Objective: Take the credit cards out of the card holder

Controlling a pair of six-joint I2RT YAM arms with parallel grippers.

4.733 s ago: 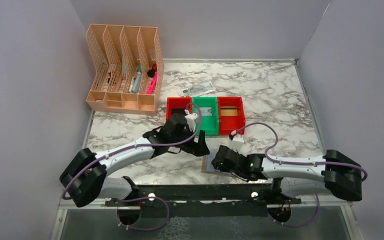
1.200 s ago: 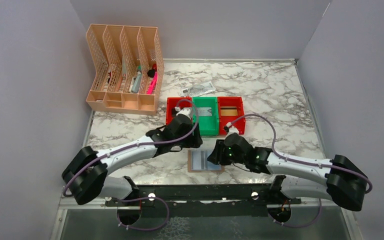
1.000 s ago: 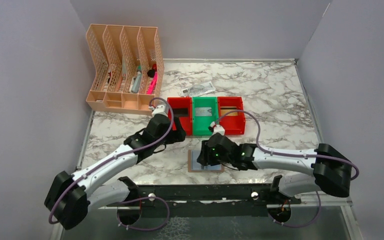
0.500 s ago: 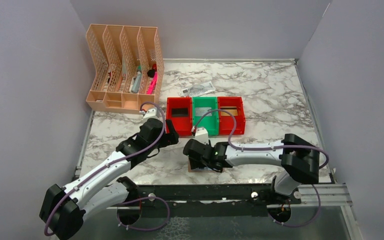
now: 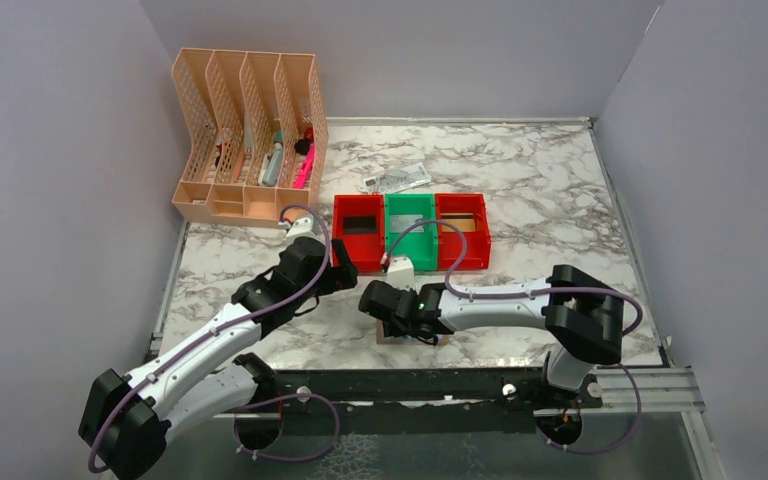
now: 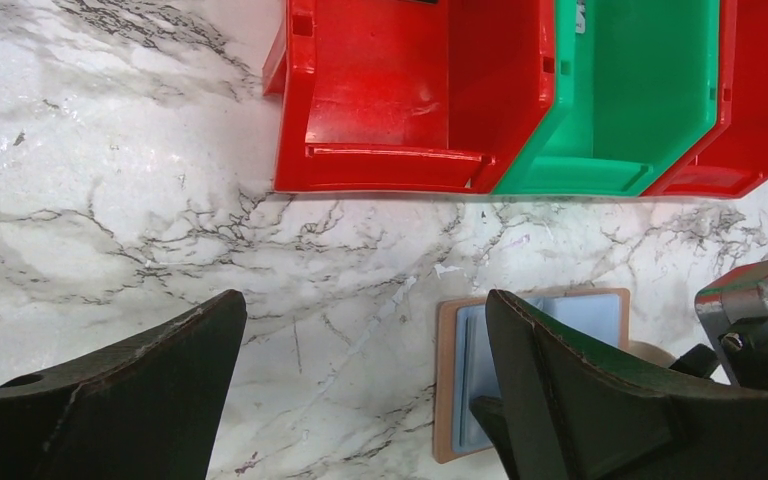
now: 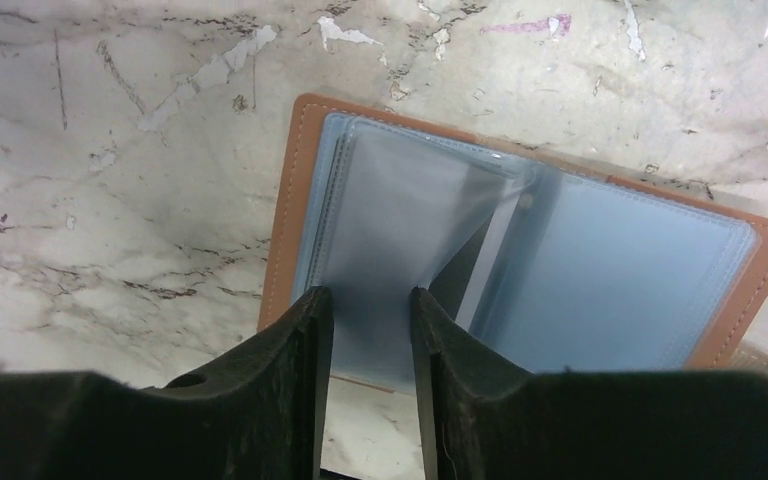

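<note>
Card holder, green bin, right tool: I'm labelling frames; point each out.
card holder (image 7: 600, 270), right wrist view, right blue panel.
green bin (image 6: 640, 90), left wrist view, inside wall.
right tool (image 7: 370, 310), right wrist view, between fingertips.

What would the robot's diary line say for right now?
left end effector: open, above table by red bin | right end effector: narrow gap, astride sleeve edge of card holder, grip unclear | card holder: lying open

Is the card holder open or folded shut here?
Open: the card holder lies spread on the table, both blue-grey inner panels facing up.
</note>
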